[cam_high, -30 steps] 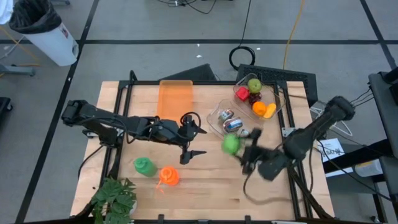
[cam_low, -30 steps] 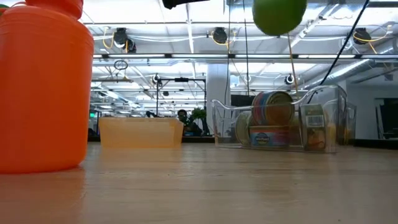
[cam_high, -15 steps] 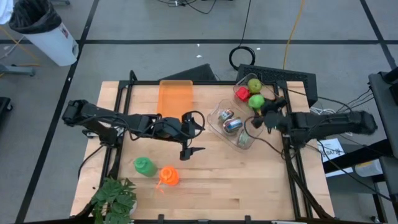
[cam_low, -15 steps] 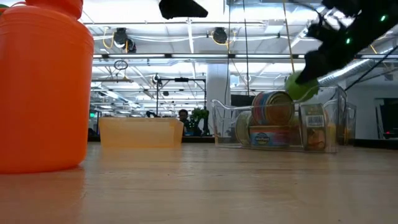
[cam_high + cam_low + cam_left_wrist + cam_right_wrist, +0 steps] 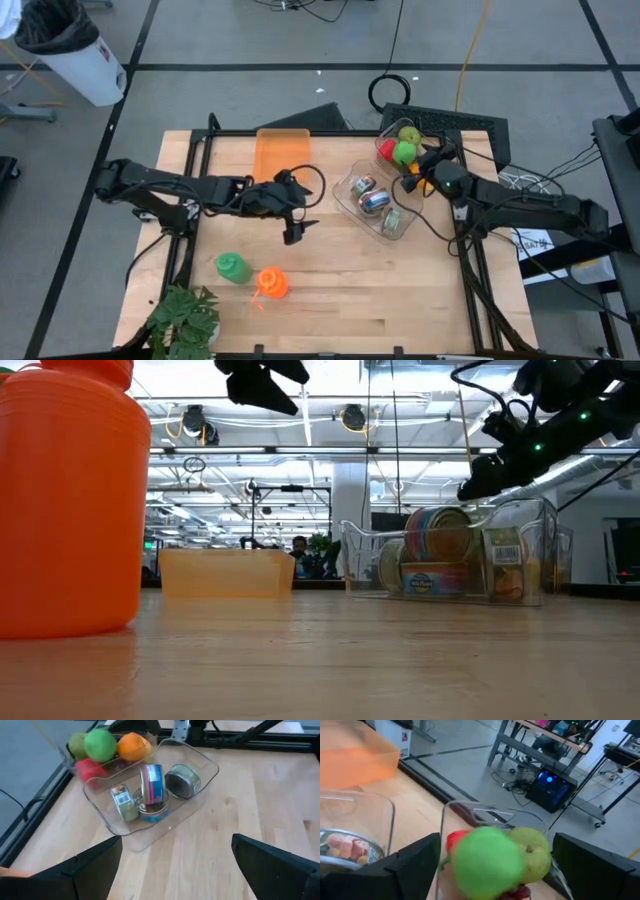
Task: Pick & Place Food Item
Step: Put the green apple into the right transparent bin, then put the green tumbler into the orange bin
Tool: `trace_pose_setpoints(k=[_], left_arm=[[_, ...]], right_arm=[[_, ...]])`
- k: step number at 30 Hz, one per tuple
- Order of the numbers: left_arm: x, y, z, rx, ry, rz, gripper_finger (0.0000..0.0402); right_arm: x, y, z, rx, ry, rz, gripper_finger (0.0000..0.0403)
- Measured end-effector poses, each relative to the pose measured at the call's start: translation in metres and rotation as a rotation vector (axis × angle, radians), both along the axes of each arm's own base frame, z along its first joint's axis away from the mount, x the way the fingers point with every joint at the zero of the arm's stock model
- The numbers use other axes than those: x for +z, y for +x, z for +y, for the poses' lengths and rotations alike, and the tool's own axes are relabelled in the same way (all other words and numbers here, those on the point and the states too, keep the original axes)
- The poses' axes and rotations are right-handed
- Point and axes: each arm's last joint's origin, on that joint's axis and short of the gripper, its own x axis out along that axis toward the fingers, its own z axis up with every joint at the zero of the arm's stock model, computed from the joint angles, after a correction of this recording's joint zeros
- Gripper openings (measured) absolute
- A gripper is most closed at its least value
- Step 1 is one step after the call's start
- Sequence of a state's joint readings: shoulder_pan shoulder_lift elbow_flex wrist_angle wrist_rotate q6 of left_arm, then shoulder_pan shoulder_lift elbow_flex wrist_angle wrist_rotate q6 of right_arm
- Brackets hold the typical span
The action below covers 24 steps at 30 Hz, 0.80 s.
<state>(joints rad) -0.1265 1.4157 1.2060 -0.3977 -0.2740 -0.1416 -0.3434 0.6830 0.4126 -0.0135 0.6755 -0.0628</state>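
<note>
The food item is a bright green ball-shaped fruit. It lies in the clear fruit bin at the table's far right corner, resting on a red piece and against a yellow-green apple, next to an orange. My right gripper is open just above the bin. Its fingers stand on either side of the green fruit without touching it. My left gripper hangs open over the middle of the table, holding nothing.
A second clear bin with several cans sits just left of the fruit bin. An orange tray lies at the far edge. A green cup, an orange jug and a plant stand near-left.
My right gripper carried the green fruit from over the table's middle right toward the far right corner, came down over the fruit bin and let go; the fruit now lies among the other fruit. My left gripper shifted a little toward the table's left.
</note>
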Motion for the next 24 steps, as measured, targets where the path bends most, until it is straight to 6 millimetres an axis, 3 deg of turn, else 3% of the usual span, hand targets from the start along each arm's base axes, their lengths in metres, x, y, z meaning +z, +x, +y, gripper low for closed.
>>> trace_pose_setpoints(k=[5,9,16,24], left_arm=[[-0.001,-0.009,0.001,0.010,-0.006,0.066,0.0390],[-0.005,-0.027,-0.003,0.044,-0.028,0.224,0.0390],[0.031,-0.065,-0.033,0.121,-0.135,0.409,0.0390],[0.028,-0.104,-0.054,0.278,-0.302,0.722,0.0390]], right_arm=[[-0.006,-0.002,-0.001,0.033,0.102,-0.030,0.0374],[-0.005,0.001,0.007,0.156,0.205,-0.120,0.0371],[0.000,0.006,0.025,0.360,0.302,-0.213,0.0369],[0.000,0.008,0.036,0.424,0.337,-0.233,0.0369]])
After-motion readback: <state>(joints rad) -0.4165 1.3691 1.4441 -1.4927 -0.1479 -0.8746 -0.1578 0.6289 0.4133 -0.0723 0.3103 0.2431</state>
